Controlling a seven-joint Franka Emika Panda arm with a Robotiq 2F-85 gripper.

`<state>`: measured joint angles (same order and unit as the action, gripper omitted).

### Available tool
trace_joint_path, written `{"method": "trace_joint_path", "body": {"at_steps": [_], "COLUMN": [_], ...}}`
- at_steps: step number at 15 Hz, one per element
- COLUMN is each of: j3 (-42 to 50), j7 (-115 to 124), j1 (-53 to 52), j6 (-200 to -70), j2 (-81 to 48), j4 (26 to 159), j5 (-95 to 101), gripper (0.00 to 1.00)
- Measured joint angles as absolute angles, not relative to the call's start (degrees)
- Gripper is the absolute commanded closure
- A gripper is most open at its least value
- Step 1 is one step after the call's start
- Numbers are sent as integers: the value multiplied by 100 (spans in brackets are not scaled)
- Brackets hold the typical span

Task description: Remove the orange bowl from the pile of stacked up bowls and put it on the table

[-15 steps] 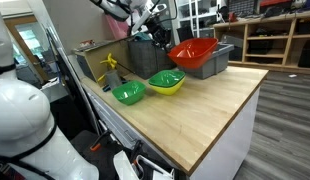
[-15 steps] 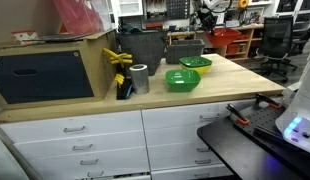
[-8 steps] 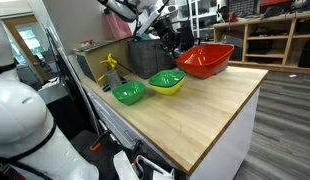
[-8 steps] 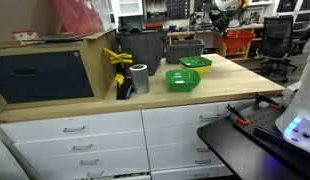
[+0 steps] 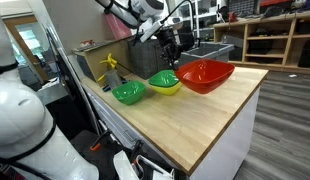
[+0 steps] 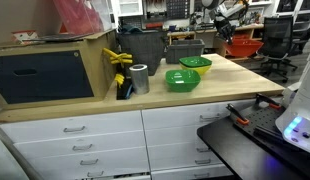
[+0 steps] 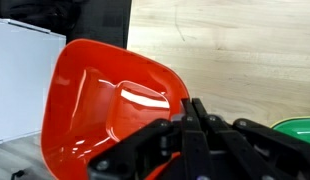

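**Gripper pinched on the rim of the orange bowl**

Gripper fingers are seen in the wrist view drawn close together over the right rim of the orange bowl, so the bowl is taken to be grasped at that rim. The glossy inside of the bowl fills the left and middle of that frame, open side up. Its left part is seen against a white surface and a dark patch, its right part against the light wood of the table. A sliver of green bowl is caught at the lower right edge.

In an exterior view the arm is seen reaching down from the upper middle of the frame, with the gripper at the bowl's left rim. The orange bowl is placed right of centre, held well above the table. The pile of stacked up bowls, yellow outside and green inside, is found just to its left, apart from it. 1 lone green bowl is set further left.

In an exterior view the orange bowl is glimpsed at the upper right – behind the pile and the lone green bowl.
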<state>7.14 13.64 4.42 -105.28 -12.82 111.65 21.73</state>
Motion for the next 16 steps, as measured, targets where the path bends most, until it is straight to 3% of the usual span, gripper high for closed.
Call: {"method": "trace_joint_path", "body": {"at_steps": [8,16], "j3": [712,639], "j7": [1370,1849], "j1": [419,213], "j6": [-10559,-11101], "j2": [-1492,-841], "j4": [11488,12645], "j5": [2138,2489], "gripper": [99,99]}}
